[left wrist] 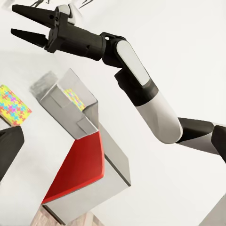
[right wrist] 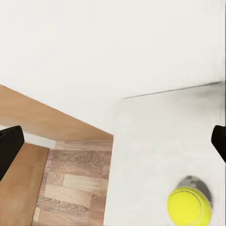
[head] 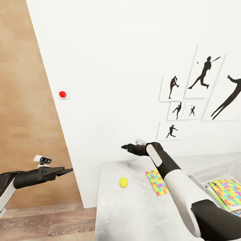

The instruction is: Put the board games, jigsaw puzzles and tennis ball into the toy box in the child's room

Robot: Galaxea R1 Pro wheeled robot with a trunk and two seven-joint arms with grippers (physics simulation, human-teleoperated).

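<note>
Yellow tennis ball [head: 123, 182], puzzle [head: 157, 181] beside

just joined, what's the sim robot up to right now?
It is tidying toys off the pale grey table. The right gripper hangs open and empty above the small yellow-green tennis ball, which lies loose on the tabletop beside a multicoloured jigsaw puzzle slab. Another puzzle slab already lies in the light grey toy box. The left gripper is off the table's edge, holding nothing.

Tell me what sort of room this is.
Probably a child's bedroom or playroom: black sports-silhouette prints on the white wall, a multicoloured jigsaw slab and a yellow-green tennis ball on the pale grey desk.
</note>
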